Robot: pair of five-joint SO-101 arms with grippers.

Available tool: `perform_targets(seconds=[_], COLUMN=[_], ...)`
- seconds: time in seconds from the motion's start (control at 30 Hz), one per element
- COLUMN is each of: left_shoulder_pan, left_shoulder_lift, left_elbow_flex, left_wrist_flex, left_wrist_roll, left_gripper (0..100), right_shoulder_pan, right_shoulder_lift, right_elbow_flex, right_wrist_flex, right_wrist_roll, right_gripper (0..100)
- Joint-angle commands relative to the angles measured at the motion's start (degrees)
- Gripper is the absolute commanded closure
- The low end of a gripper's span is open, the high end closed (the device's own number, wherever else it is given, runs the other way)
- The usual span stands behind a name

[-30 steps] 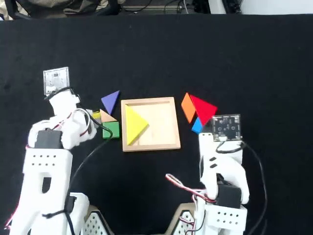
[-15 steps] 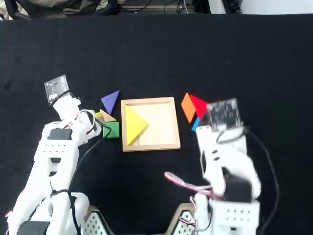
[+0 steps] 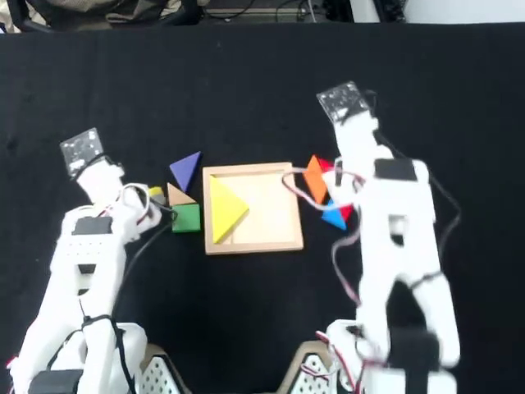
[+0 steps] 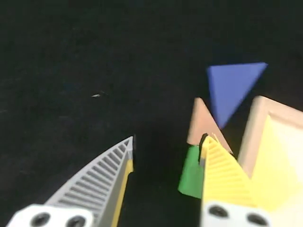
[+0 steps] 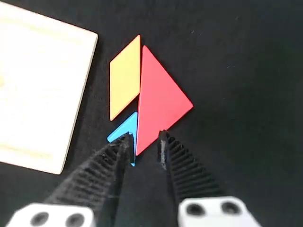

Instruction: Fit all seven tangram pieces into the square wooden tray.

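The square wooden tray (image 3: pixel 283 245) lies at the middle of the black table (image 3: pixel 426 82) in the high view. One piece is in it: the large yellow triangle (image 3: pixel 223 209), flat against the tray's left wall.

Just left of the tray, on the table, is the purple-blue triangle (image 3: pixel 186 168). Below it is the small tan triangle (image 3: pixel 178 196), and below that the green square (image 3: pixel 187 218), which touches the tan piece and sits just beside the tray's left rim.

Just right of the tray lies the orange parallelogram (image 3: pixel 314 180), with the large red triangle (image 5: pixel 158 99) against its long edge. The small light-blue triangle (image 3: pixel 334 218) is tucked in below the two.

The left arm (image 3: pixel 86 246) stands at the left of the frame, its jaws pointing toward the three left pieces. They are spread wide with bare table between them, one jaw overlapping the green square's edge.

The right arm (image 3: pixel 394 222) stretches from the lower right up over the right group. Its jaws are a little apart, straddling the red triangle's lower corner, one tip above the light-blue triangle. Whether they touch either piece cannot be told.
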Motion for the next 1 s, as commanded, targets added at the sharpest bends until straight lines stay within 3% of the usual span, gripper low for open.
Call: perform_targets(seconds=[0.0, 0.1, 0.23, 0.3, 0.47, 0.97], left_shoulder_pan=[-2.9, -2.6, -2.0, -1.9, -1.9, -2.0], left_shoulder_lift=[-0.5, -0.3, -0.1, -0.1, -0.1, -0.1], left_elbow_flex=[-0.9, -0.9, -0.9, -0.9, -0.9, -0.9], left_wrist_flex=[-1.0, -1.0, -1.0, -1.1, -1.1, -1.1], left_wrist_roll=[-0.2, -0.2, -0.2, -0.2, -0.2, -0.2], left_gripper=[77, 77, 77, 77, 77, 77], right_shoulder_pan=[3.0, 3.9, 4.0, 3.2, 0.1, 0.0], right_shoulder_lift=[9.3, 15.5, 18.8, 19.6, 22.7, 36.4], right_elbow_flex=[-8.2, -12.3, -14.8, -15.3, -16.0, -24.9], right_wrist_flex=[-0.6, -0.6, -0.6, -0.6, -1.1, -0.7], right_wrist_roll=[0.5, 0.9, 1.0, 3.2, 5.4, 2.9], right_gripper=[89.9, 87.4, 69.4, 65.0, 64.9, 64.9])
